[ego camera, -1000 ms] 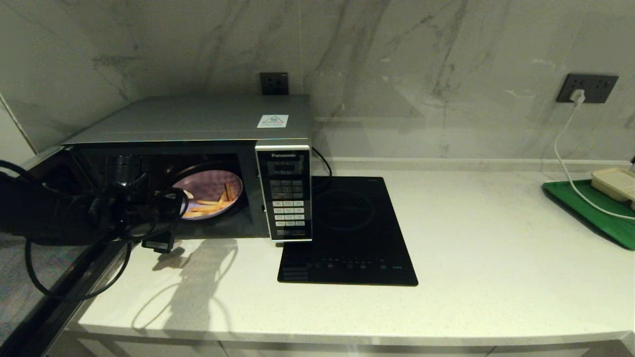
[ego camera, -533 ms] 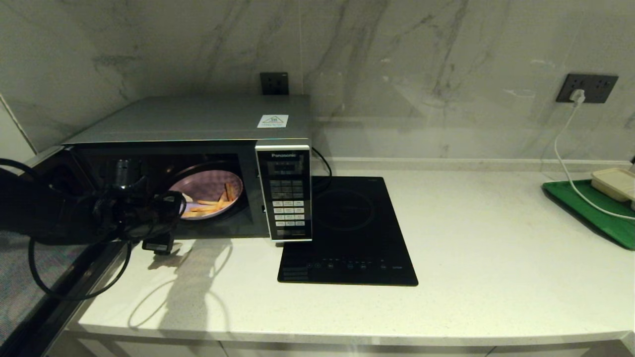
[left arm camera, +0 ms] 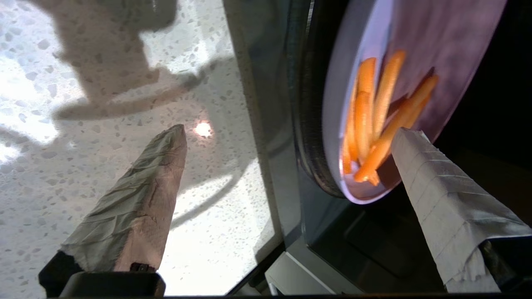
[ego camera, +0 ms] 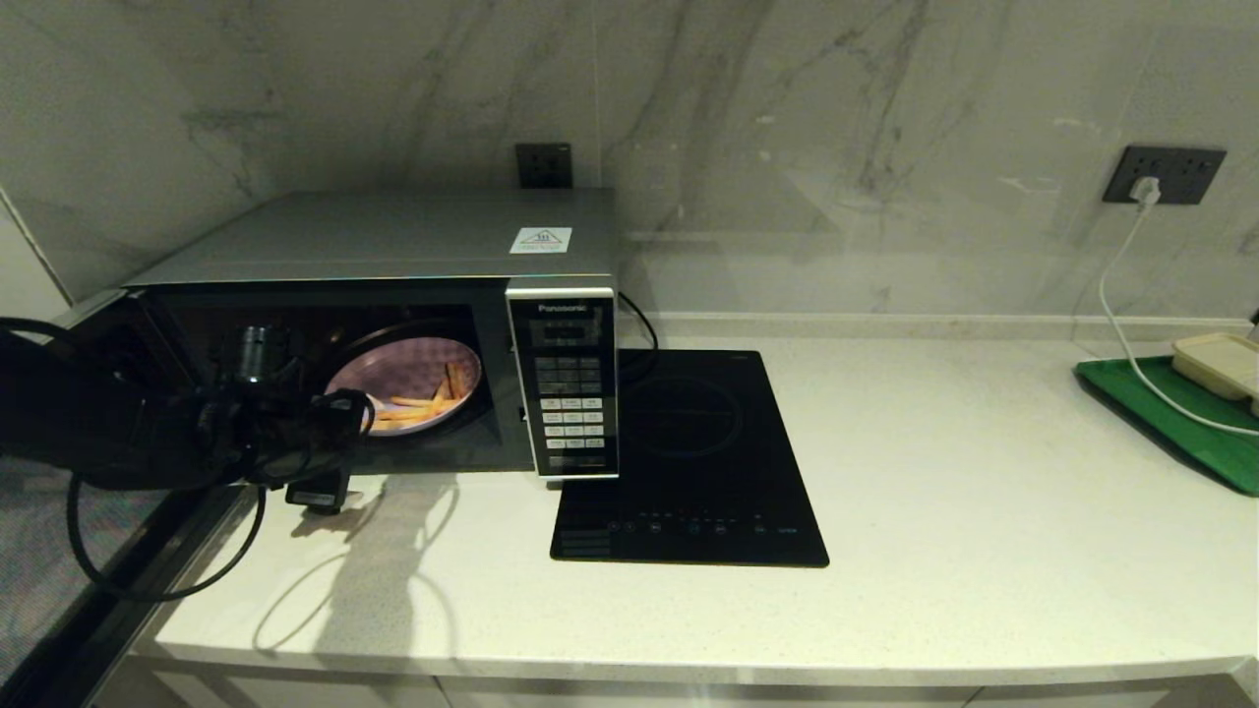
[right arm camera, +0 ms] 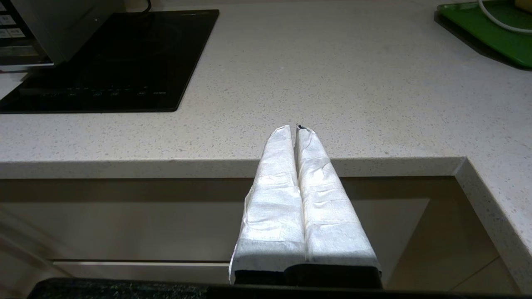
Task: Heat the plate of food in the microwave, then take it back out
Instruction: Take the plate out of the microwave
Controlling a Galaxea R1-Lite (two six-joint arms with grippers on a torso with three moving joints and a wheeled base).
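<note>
From the head camera, the microwave stands at the left rear of the pale speckled worktop with its door swung open toward the robot's left, and the plate of food sits inside the lit cavity, orange-yellow fries lying toward its front right part. The left gripper hovers at the mouth of the cavity, just in front of the plate's near-left rim, cables looping down from the arm. A black induction hob lies flat just beside the microwave on its right, and a green tray with a beige box and a white cable running to a wall socket sits at the far right edge. In the left wrist camera, the left gripper is spread wide, its two taped fingers well apart: one is over the worktop outside the microwave, the other reaches into the cavity close to the plate of food, overlapping its rim, though contact cannot be told. In the right wrist camera, the right gripper is parked low in front of the worktop's front edge, its taped fingers pressed together with nothing between them
</note>
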